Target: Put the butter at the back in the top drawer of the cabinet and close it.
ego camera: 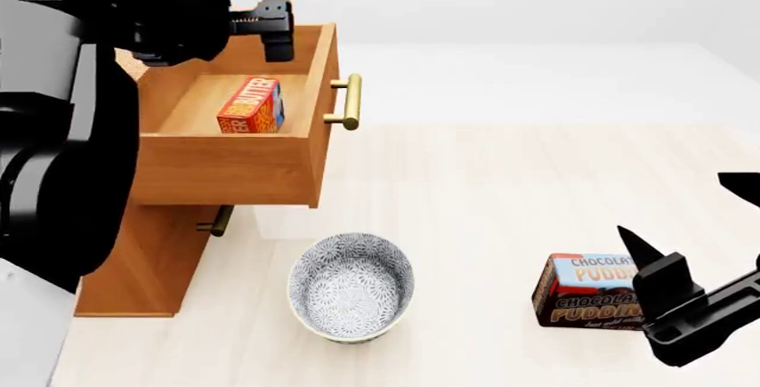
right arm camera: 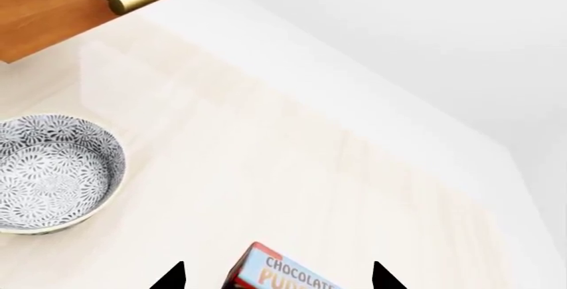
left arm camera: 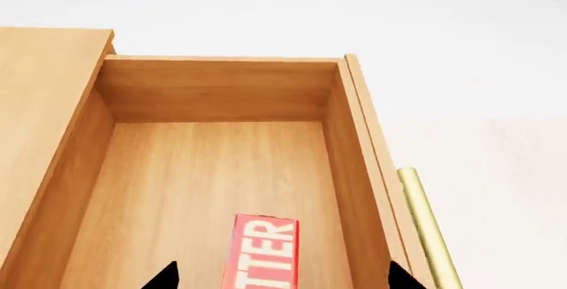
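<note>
The top drawer (ego camera: 226, 169) of the light wooden cabinet (ego camera: 131, 262) is pulled out, its brass handle (ego camera: 348, 102) facing right. The red butter box (ego camera: 249, 105) lies inside on the drawer floor. My left gripper (ego camera: 279, 29) is open above the butter. In the left wrist view the butter (left arm camera: 261, 252) lies on the drawer floor (left arm camera: 204, 169) between my wide-open left gripper (left arm camera: 281, 277) fingertips. My right gripper (ego camera: 686, 213) is open and empty over the floor at the right.
A patterned bowl (ego camera: 351, 287) stands in front of the cabinet. A chocolate pudding box (ego camera: 588, 291) lies beside my right gripper (right arm camera: 276, 277); it also shows in the right wrist view (right arm camera: 288, 272). A lower drawer handle (ego camera: 216, 221) sticks out under the open drawer.
</note>
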Tool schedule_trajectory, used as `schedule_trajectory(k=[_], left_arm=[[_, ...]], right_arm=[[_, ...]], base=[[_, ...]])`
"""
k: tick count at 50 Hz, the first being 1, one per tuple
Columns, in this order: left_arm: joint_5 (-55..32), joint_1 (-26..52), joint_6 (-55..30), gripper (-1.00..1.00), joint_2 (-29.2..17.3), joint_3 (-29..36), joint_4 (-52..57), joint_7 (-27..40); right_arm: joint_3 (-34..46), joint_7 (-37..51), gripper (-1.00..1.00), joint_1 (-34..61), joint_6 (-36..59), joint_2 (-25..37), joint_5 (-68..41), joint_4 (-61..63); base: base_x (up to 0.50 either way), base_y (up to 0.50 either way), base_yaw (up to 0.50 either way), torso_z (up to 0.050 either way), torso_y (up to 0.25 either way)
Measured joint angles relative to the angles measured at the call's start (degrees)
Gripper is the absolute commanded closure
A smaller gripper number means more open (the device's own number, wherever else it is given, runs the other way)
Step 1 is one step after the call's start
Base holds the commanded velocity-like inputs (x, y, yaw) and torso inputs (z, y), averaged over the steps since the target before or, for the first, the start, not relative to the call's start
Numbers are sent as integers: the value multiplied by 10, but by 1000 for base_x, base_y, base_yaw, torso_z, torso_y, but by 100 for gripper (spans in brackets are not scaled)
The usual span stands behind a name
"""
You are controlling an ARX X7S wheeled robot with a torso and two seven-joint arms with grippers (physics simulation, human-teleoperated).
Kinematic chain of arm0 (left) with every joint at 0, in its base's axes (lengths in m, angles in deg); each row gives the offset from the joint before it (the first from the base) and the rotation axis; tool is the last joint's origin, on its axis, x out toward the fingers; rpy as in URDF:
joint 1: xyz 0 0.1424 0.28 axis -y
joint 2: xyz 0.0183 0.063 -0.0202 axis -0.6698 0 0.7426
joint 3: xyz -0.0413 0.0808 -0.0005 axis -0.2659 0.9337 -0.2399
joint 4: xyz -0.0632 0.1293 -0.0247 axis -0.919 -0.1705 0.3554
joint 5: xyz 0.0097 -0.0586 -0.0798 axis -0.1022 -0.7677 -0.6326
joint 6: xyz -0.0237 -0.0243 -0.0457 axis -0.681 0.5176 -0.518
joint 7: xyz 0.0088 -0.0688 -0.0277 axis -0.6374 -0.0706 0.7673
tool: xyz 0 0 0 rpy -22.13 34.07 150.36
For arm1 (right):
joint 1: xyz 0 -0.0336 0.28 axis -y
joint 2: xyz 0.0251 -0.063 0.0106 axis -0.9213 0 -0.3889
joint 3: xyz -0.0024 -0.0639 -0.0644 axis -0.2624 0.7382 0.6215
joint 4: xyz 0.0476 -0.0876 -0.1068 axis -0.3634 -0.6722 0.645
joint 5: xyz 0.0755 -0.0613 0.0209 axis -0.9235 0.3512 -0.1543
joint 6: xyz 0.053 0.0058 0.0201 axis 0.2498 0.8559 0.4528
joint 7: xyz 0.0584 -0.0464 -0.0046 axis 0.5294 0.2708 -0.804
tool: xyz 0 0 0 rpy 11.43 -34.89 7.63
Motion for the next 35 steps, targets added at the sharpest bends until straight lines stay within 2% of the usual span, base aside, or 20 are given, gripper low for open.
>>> schedule_trajectory(k=[13, 17, 27, 35], left_arm=[[-6, 46, -18, -100, 14, -18, 0, -63], [-24, 55, -26, -100, 22, -6, 1, -80], [-219, 65, -46, -100, 34, 139, 13, -67], [-368, 47, -82, -100, 36, 219, 71, 5]], right_arm=[[-6, 5, -100, -2, 2, -2, -7, 2], [-8, 6, -100, -2, 3, 1, -10, 4], [-15, 6, -100, -1, 7, 11, -15, 9], [-20, 4, -100, -3, 9, 17, -17, 11]], base=[[0, 0, 0, 0, 0], [0, 0, 0, 0, 0], [0, 0, 0, 0, 0], [0, 0, 0, 0, 0]])
